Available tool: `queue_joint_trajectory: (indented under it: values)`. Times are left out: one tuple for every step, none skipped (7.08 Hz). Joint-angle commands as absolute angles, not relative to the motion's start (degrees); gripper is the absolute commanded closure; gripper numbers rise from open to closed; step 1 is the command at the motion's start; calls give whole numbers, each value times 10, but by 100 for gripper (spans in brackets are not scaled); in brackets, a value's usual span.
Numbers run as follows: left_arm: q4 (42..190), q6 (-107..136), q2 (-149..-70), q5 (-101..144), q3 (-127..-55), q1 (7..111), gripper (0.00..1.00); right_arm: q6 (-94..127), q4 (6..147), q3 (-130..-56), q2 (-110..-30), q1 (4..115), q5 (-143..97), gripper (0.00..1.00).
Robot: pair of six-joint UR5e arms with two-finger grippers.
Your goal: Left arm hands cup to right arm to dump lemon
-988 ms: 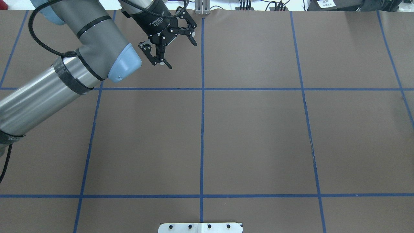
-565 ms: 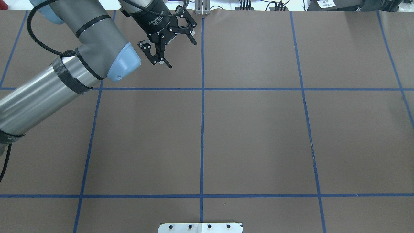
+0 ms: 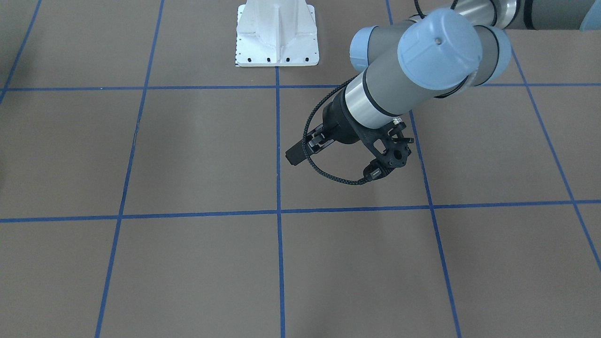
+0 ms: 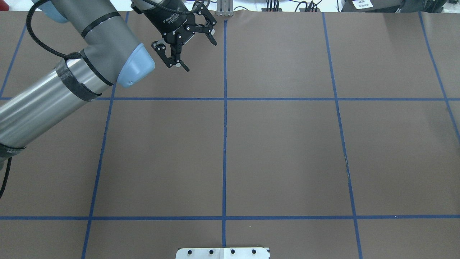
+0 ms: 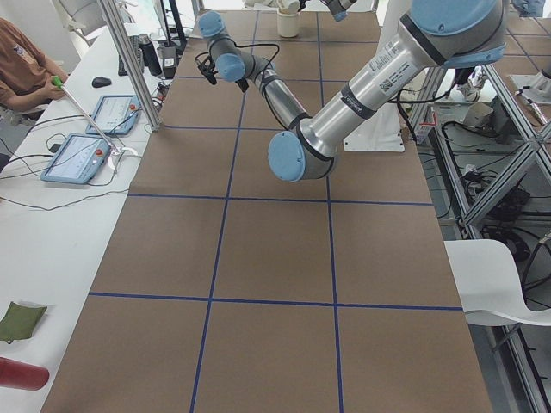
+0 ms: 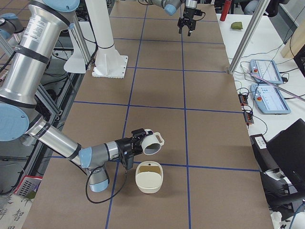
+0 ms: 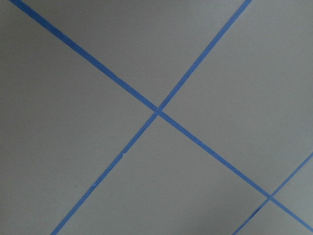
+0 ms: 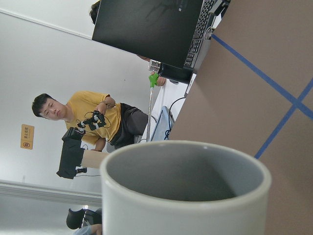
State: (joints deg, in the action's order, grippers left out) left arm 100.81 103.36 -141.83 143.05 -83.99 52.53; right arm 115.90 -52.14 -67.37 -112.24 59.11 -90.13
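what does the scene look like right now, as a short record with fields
left gripper: open, empty, above the table on its far side
right gripper: closed on the cup, holding it
cup: off the table, tipped on its side above the bowl
cup inside: grey, no lemon seen in the right wrist view
bowl: cream, on the table under the cup
lemon: not clearly visible
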Motion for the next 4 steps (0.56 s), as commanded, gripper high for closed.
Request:
queue_joint_trajectory:
  values:
    - [1008, 1034, -1422, 1426, -840, 526, 0, 1214, -523, -637, -1101, 611, -904, 100]
    - [1008, 1034, -1425, 1426, -841, 526, 0, 1220, -523, -626, -1100, 616, -904, 100]
    - [1008, 1034, -1430, 1426, -841, 527, 0, 1247, -523, -625, -1099, 631, -904, 100]
    - [1008, 1034, -1431, 1426, -841, 527, 0, 1289, -523, -626, -1091, 642, -904, 100]
